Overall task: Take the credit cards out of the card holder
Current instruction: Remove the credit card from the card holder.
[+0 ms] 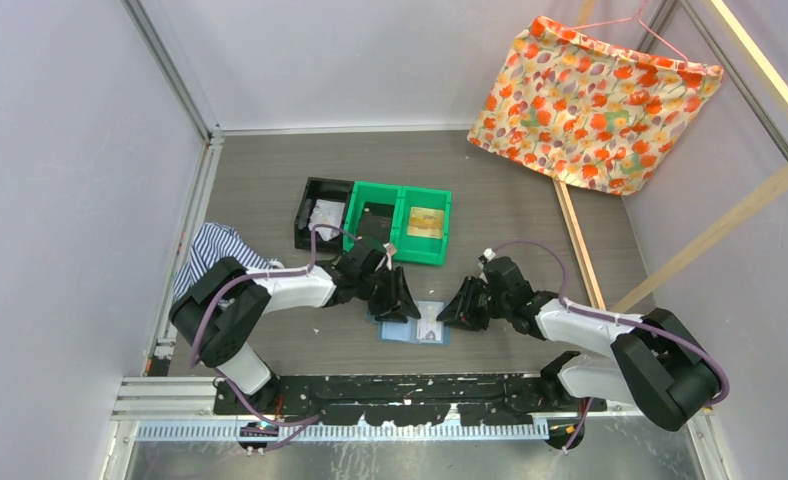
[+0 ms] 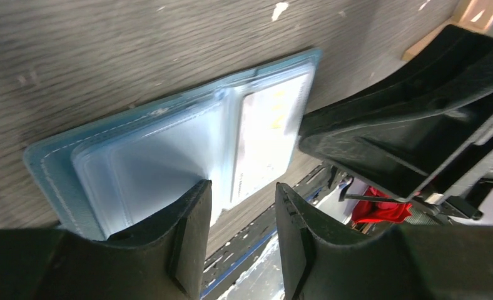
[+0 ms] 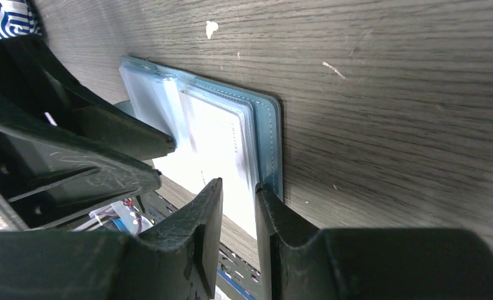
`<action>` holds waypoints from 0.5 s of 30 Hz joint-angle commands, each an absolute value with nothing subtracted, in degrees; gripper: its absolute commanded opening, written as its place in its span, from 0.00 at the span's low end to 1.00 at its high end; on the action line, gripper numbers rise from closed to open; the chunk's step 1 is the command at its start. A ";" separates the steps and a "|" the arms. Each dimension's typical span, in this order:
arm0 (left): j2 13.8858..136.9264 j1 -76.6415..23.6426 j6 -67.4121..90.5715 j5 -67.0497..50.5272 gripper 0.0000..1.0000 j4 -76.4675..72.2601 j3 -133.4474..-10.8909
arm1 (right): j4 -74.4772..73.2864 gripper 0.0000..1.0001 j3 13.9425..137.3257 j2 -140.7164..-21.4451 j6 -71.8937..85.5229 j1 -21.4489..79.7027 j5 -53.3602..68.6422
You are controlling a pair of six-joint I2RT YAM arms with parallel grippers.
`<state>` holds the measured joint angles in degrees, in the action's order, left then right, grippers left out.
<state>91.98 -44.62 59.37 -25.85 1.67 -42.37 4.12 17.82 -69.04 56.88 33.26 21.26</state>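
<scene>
On tabletop point(image 1: 270, 180): card holder point(image 1: 410, 323) open
Left end effector point(image 2: 241, 190): spread
Right end effector point(image 3: 238, 187): narrowly parted over whitish card point(image 3: 219, 137)

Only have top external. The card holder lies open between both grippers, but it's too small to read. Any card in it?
Observer: Yes. The right wrist view shows a whitish card under a clear sleeve, on the half of the card holder nearer the right arm.
Operator: Right gripper on it?
Observer: The right gripper has its jaws slightly apart, straddling that card's near edge. Can't tell if it's gripping.
Operator: Left?
Observer: The left gripper is open near the fold. No card shows in the other sleeves.
</scene>
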 commanded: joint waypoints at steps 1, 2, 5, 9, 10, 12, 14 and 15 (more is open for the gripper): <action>91.29 -44.87 59.38 -25.62 0.43 -3.82 -40.12 | 6.58 0.29 18.92 -69.42 55.85 33.09 22.03; 91.53 -44.91 59.41 -25.72 0.43 -4.13 -40.35 | 6.88 0.28 18.90 -69.62 55.82 33.13 22.16; 91.19 -44.91 59.83 -24.98 0.41 -5.56 -39.93 | 7.20 0.25 18.98 -69.86 55.84 33.09 22.55; 90.26 -44.91 59.54 -24.27 0.41 -5.67 -38.88 | 7.21 0.20 18.98 -69.40 55.63 33.08 23.01; 90.34 -44.91 59.26 -24.02 0.41 -5.32 -38.79 | 7.21 0.20 18.98 -69.37 55.63 33.10 23.03; 90.50 -44.91 59.45 -23.99 0.41 -5.71 -38.19 | 7.21 0.19 18.98 -69.40 55.62 33.11 22.98; 90.22 -44.91 59.65 -23.95 0.41 -6.04 -37.69 | 6.78 0.19 19.03 -69.24 55.44 33.05 22.86; 89.91 -44.88 59.74 -23.98 0.41 -6.18 -37.51 | 6.21 0.19 19.18 -68.86 55.24 33.09 22.56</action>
<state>91.92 -44.64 59.70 -24.99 -4.16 -38.65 4.84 17.82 -69.65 56.27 33.26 22.20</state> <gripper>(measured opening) 0.412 0.194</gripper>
